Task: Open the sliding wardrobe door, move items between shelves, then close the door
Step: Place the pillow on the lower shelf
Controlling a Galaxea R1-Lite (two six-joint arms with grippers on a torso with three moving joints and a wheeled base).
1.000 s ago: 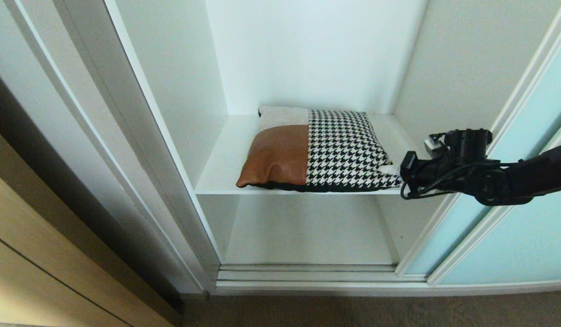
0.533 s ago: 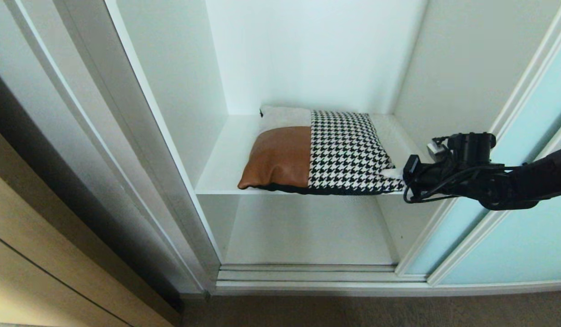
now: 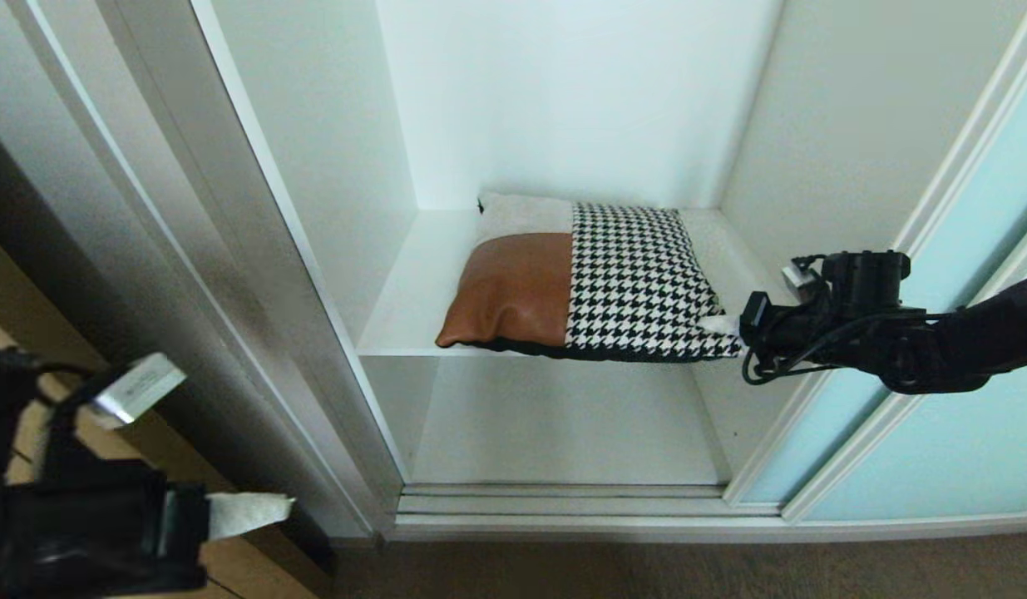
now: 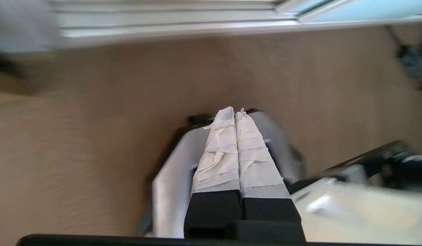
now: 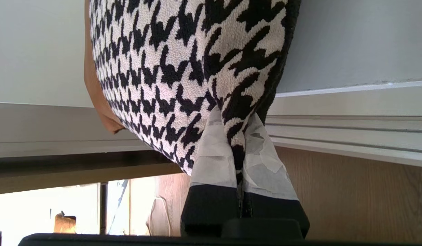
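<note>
Fingers of the right gripper, wrapped in pale tape, are pinching the near right corner of the cushion; in the right wrist view the houndstooth cloth is squeezed between the two tips. In the head view this gripper sits at about 3 o'clock, reaching in from the right, with the cushion directly at its 9 o'clock side and touching it.

Cushion: lies flat on the upper shelf of the white wardrobe interior, at the centre of the head view. Its front edge runs along the shelf's front edge from 9 to 3 o'clock, and the gripped corner slightly overhangs that edge. The tan-brown leather patch is toward 9 o'clock, the houndstooth panel toward 3 o'clock, the pale grey patch at the rear toward 11 o'clock. Being nearly square, it shows no clear long axis. A lower shelf is visible beneath.

Sliding wardrobe door: frosted aqua panel, at 4 o'clock, pushed aside to the right of the opening.

Left gripper: low at 8 o'clock in the head view, well apart from the cushion, its taped fingers pressed together and holding nothing, above the brown floor.

No legible writing or brand marks are visible.
</note>
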